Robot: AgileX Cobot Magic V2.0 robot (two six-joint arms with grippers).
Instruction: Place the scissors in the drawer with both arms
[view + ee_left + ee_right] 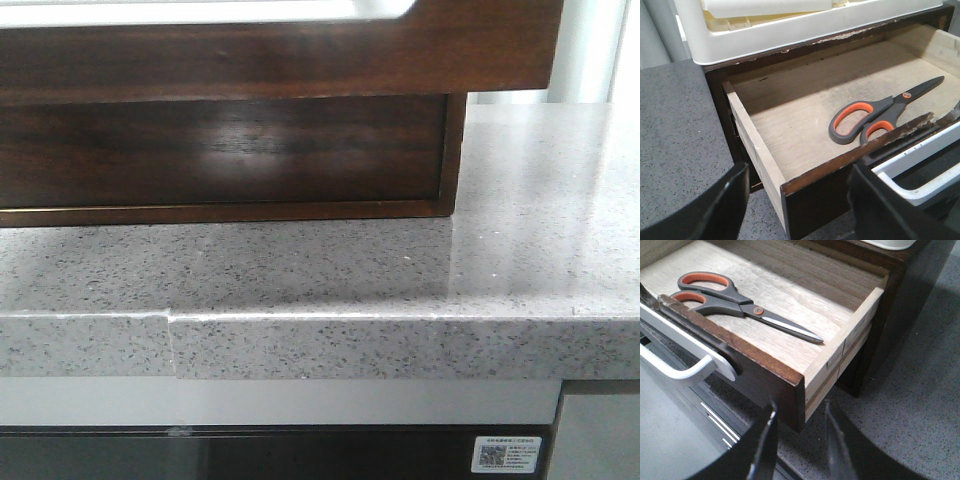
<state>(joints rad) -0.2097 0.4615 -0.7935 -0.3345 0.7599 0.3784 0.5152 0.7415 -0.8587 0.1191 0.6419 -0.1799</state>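
The drawer (pixel 840 162) stands pulled out, and its pale wooden floor is bare apart from the scissors (pixel 875 117). They have orange-and-grey handles, lie flat inside and are closed. My left gripper (pixel 800 200) is open, its fingers wide apart on either side of the drawer's dark front corner. In the right wrist view the scissors (pixel 740 302) rest in the drawer (pixel 765 365). My right gripper (pixel 800 412) is open just below the opposite front corner and holds nothing. The front view is filled only in its upper part by the dark glossy drawer front (pixel 250 60); no gripper shows there.
The cabinet sits on a speckled grey stone countertop (pixel 520 200). A white tray (pixel 790 30) rests on top of the cabinet. A white bar handle (pixel 680 365) runs across the drawer front. A QR label (pixel 505 455) is stuck under the counter edge.
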